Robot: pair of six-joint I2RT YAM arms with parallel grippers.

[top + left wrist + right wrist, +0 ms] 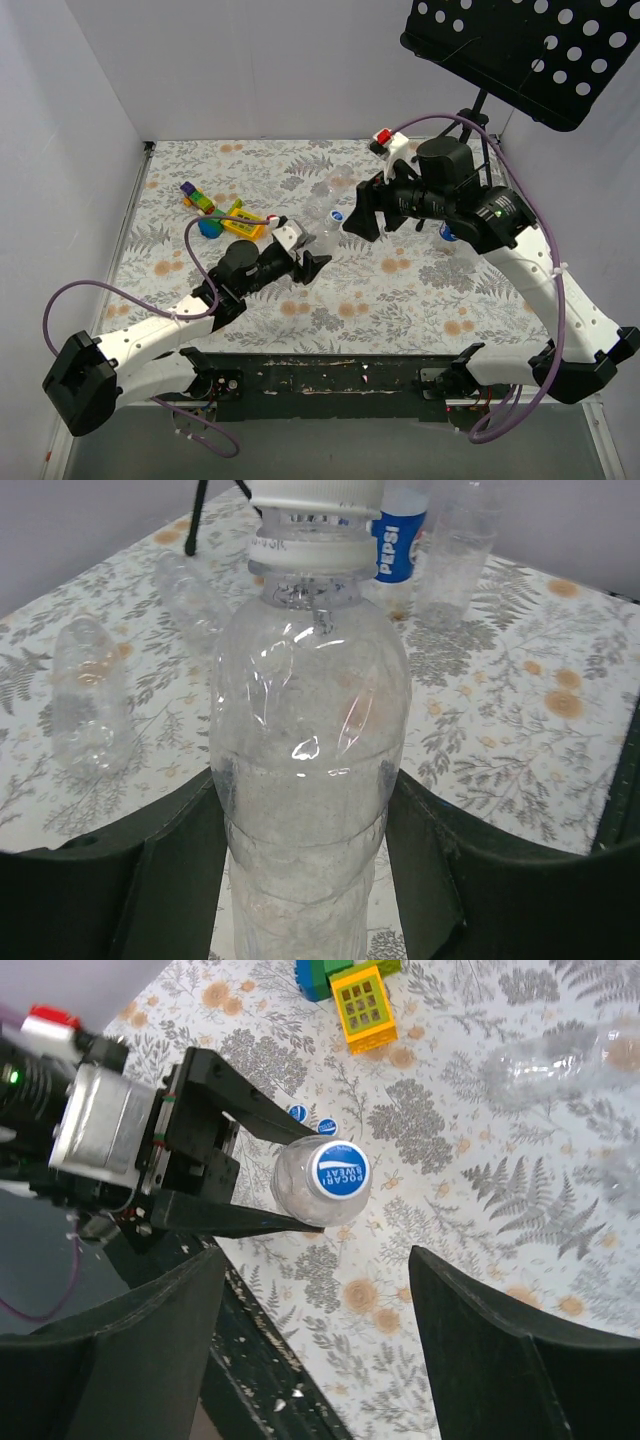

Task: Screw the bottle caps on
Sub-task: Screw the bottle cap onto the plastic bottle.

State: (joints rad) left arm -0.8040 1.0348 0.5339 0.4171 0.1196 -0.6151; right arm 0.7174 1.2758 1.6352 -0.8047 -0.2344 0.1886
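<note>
A clear bottle (305,770) stands upright between the fingers of my left gripper (310,865), which is shut on its lower body. A blue bottle cap (340,1170) with white lettering sits on its neck. My right gripper (315,1300) hovers above that cap, open, with nothing between its fingers and apart from the cap. From the top camera the capped bottle (327,230) rises from the left gripper (316,262), with the right gripper (354,220) just right of the cap (337,214). Two loose blue caps (297,1113) lie on the cloth beside the left gripper.
Colourful toy blocks (220,212) lie at the left. Two empty clear bottles (85,695) lie on their sides, and a Pepsi-labelled bottle (400,540) and another clear one (455,555) stand beyond. A black perforated stand (530,50) overhangs the back right corner.
</note>
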